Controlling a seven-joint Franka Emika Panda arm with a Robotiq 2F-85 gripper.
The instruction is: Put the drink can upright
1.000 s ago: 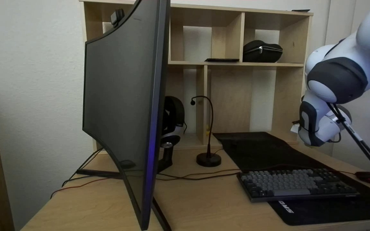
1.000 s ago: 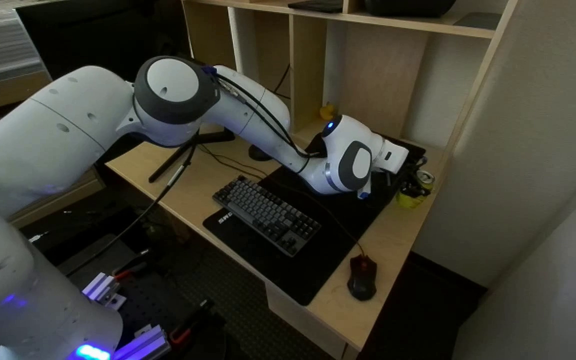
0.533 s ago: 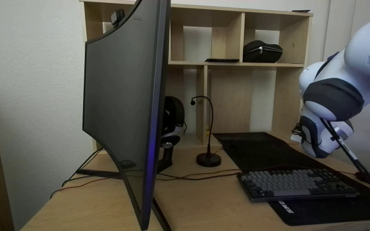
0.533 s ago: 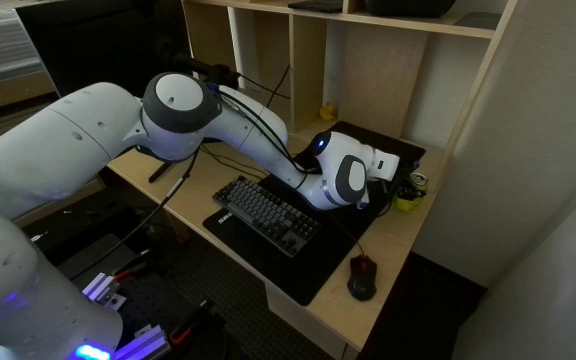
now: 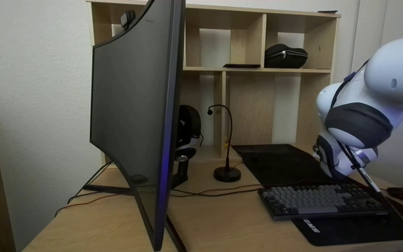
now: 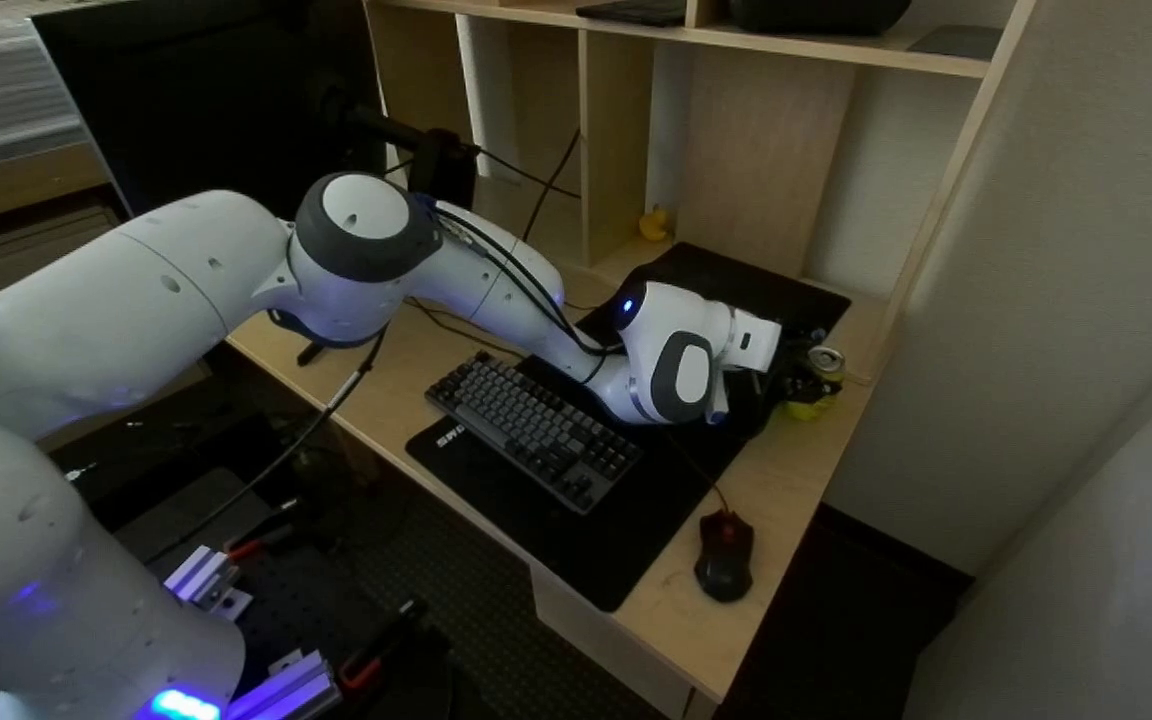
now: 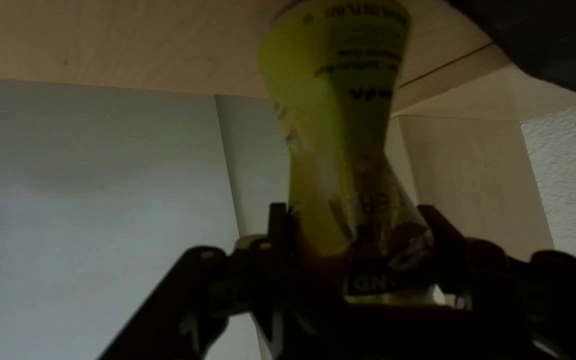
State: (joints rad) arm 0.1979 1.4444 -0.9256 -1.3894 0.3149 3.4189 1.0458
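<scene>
The drink can is bright yellow with a silver top that faces up in an exterior view. It stands near the desk's right edge, beside the black mat, roughly upright. My gripper is around it there. In the wrist view the can is dented in the middle and fills the space between the fingers. My gripper is shut on it, with one finger on each side. The can's far end is close to the desk; I cannot tell if it touches. In an exterior view the arm hides the can.
A black mat bears a keyboard; a mouse lies near the desk's right edge. A shelf unit stands at the back. A monitor and a gooseneck stand are at the left.
The arm has moved lower and towards the keyboard. The can has moved with the gripper, a little leftward in an exterior view, and stays held.
</scene>
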